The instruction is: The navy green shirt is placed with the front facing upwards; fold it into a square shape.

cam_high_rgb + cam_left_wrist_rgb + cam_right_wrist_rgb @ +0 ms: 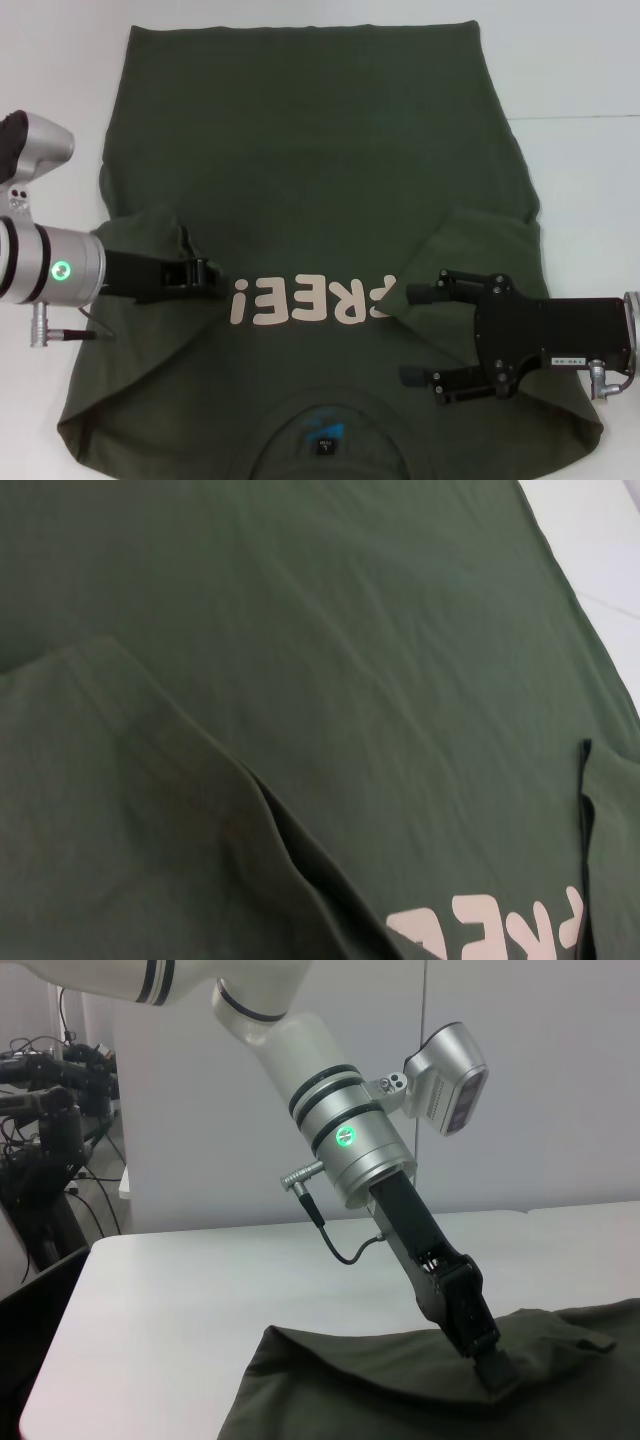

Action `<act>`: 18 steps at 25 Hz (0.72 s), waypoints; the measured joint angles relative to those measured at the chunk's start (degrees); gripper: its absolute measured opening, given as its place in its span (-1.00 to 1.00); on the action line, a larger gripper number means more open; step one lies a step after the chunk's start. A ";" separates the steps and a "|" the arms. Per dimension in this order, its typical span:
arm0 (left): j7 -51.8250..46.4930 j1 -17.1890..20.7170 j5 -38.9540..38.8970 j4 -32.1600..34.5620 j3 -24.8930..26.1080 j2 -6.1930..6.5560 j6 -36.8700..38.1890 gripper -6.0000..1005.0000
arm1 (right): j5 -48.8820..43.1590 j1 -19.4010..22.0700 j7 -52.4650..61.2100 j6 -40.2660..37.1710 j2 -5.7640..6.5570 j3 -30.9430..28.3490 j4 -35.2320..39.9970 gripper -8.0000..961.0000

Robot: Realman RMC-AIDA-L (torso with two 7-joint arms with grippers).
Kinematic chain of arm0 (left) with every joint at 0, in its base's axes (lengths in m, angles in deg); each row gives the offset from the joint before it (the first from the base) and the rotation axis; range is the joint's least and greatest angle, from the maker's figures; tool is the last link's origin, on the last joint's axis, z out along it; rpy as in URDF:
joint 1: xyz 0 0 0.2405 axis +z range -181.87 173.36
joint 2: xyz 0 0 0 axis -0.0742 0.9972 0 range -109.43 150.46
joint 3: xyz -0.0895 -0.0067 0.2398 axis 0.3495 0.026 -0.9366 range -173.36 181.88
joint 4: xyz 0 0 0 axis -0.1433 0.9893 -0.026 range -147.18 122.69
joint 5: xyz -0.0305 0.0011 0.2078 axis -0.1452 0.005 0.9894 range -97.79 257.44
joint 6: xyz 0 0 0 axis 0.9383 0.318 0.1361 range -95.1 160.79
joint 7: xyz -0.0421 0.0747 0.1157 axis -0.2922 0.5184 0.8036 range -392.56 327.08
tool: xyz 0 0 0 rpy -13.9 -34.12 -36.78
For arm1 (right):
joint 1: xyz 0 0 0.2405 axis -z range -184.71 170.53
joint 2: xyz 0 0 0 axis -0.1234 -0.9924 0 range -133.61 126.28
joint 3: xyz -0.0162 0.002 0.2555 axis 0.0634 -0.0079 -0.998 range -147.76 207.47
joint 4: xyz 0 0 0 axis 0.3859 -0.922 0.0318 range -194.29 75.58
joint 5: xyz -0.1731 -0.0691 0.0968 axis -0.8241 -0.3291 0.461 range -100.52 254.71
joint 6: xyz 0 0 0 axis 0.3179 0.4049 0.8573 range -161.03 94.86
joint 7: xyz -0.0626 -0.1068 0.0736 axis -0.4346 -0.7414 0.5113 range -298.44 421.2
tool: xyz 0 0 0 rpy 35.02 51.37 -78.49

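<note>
The dark green shirt (320,180) lies face up across the middle of the white surface (580,60), collar at the near edge, both sleeves folded in over the chest. The left claw (205,272) is pressed together, pinching the left sleeve's tip beside the lettering, and could drag it crooked. The right claw (412,335) hangs spread above the right sleeve, and could snag it.
</note>
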 joint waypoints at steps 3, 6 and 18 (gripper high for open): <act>0.60 -0.15 -0.42 -1.32 0.20 0.00 -0.29 -0.87 | 0.01 0.00 -0.02 0.03 0.00 0.00 0.00 0.73; 0.49 -0.29 -0.91 -2.86 0.75 0.13 -0.85 -0.86 | 0.05 0.00 -0.08 0.06 0.00 0.00 0.00 0.72; 4.02 0.83 -4.09 -3.05 6.01 0.62 1.60 -0.26 | 2.62 0.29 -0.10 -0.08 0.04 -0.13 0.00 0.72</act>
